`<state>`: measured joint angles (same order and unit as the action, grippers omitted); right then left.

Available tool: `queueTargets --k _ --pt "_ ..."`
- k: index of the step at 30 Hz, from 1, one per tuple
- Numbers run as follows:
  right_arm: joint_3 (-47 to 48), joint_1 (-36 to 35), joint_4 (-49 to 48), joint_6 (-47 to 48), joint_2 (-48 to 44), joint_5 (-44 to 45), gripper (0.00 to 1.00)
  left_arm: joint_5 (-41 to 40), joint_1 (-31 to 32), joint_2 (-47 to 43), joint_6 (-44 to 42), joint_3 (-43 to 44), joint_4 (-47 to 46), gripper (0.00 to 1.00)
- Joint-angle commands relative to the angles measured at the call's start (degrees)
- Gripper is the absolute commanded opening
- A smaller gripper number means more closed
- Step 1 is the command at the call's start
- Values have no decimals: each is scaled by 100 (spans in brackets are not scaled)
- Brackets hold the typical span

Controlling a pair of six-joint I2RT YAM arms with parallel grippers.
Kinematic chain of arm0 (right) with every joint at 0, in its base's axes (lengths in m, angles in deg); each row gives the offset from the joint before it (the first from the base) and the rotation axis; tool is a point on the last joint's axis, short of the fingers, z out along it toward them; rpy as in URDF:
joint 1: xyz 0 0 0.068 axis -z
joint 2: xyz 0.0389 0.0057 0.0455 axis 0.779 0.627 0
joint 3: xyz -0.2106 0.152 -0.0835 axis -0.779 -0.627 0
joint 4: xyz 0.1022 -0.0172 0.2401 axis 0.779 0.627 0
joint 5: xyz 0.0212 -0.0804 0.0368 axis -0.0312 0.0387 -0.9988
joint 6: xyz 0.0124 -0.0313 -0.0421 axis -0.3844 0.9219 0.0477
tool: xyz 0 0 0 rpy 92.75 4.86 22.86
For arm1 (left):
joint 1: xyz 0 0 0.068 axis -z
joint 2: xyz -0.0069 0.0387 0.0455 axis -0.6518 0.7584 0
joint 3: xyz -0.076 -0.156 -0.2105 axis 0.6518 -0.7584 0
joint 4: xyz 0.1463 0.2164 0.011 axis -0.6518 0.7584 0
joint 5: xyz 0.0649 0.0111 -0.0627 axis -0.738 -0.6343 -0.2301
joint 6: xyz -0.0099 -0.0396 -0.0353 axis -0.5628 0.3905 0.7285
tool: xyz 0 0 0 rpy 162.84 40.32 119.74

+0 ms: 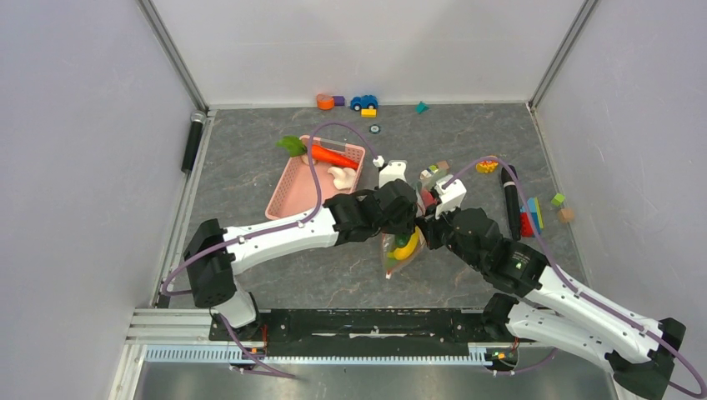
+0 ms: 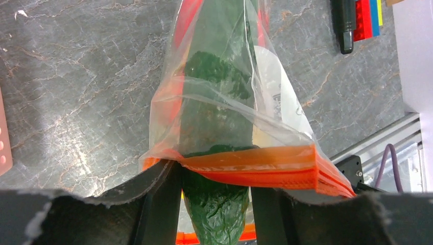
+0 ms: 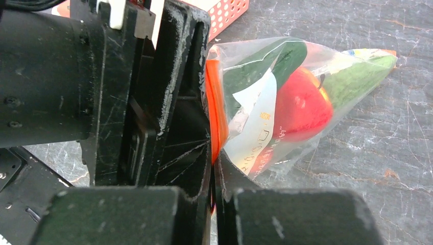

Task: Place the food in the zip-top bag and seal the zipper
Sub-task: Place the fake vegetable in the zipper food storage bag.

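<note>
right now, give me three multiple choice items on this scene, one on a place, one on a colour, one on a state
1. Where does the carrot lie?
A. in the pink basket
B. inside the zip-top bag
C. beside the black marker at the right

2. What colour is the zipper strip along the bag's mouth?
A. blue
B. orange-red
C. white

3. What is the state of the right hand?
A. wide open above the table
B. shut on a toy car
C. shut on the bag's zipper edge

Answers:
1. A, the top view shows the orange carrot with its green leaves lying across the basket.
2. B, the left wrist view shows the orange-red band across the mouth.
3. C, the right wrist view shows the fingers pressed together with the orange strip between them.
</note>
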<state>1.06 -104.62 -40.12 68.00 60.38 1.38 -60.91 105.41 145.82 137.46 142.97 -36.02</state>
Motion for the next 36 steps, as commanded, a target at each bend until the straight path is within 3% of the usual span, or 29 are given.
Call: queueTargets --k 1,9,16,21,27,36 --pt "-16 -16 -210 -21 -162 -174 5 -556 51 156 -185 299 -492 47" --pt "-21 -16 -206 31 -255 -45 5 -497 95 199 -595 322 -300 74" --pt "-4 -16 -183 55 -223 -4 5 -541 200 69 -845 335 -94 84" --pt "14 -16 -136 95 -239 107 5 -373 308 -302 -1216 286 30 99" --pt "23 -16 -117 107 -225 151 5 -213 325 -755 -1586 23 150 100" --pt "50 -16 -93 165 -240 114 5 -258 315 -1330 -1369 -827 327 100"
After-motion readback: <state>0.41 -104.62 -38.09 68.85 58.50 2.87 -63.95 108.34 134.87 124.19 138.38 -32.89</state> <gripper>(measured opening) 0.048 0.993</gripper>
